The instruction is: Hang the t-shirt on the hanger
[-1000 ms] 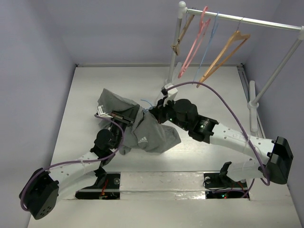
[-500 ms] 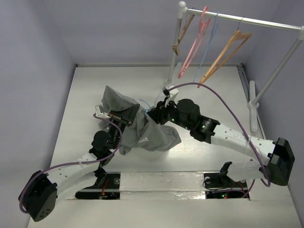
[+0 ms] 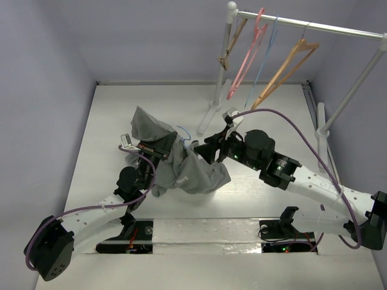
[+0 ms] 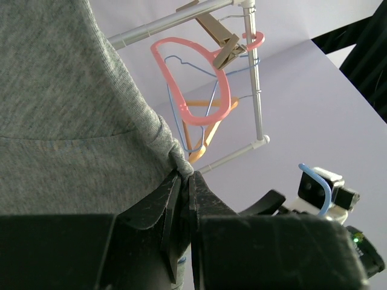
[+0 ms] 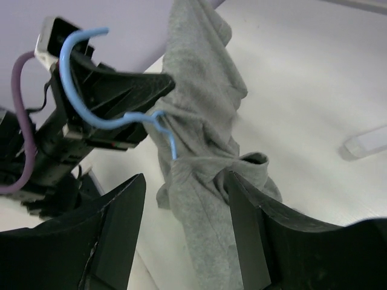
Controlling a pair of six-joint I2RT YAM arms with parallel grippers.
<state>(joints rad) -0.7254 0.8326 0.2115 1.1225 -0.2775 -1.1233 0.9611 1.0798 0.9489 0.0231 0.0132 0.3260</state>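
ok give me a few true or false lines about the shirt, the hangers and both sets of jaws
1. The left jaws are shut on a fold of the t-shirt. True.
2. The right jaws are clamped on the hook of the blue hanger. False: they stand open with nothing between them, and the hook is out ahead of them.
3. A pink hanger hangs on the rail. True.
4. The t-shirt lies spread flat on the table. False: it is bunched up, with one part held raised by the left jaws.
5. The blue hanger's hook sticks out of the t-shirt. True.
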